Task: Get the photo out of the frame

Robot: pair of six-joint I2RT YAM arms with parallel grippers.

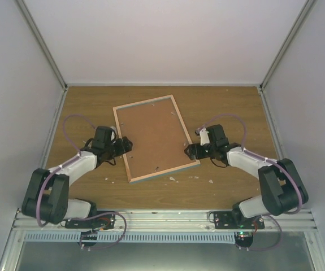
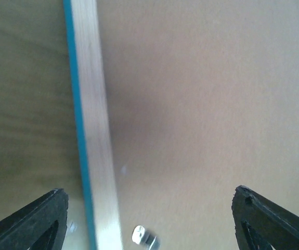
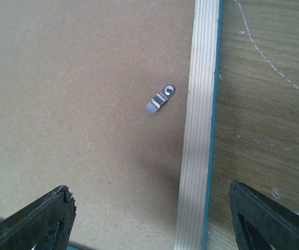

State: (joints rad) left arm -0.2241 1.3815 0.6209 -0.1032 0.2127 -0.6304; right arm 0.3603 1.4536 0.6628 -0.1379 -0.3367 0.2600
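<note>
Frame lies back-up on the wooden table, centre of the top view, turned slightly so its long sides lean to the upper left. The brown backing board fills it inside a pale wood rim. The photo can't be seen from this side.

Left gripper is at the frame's left long side, jaws wide open and holding nothing. In its wrist view the rim with its turquoise edge runs between the fingers, one over the table and one over the board. A metal clip sits at bottom centre.

Right gripper is at the right long side, also spread open and empty, straddling the rim. A second clip lies on the board just left of the rim.

A few pale flecks lie on the table below the frame's lower right corner.
</note>
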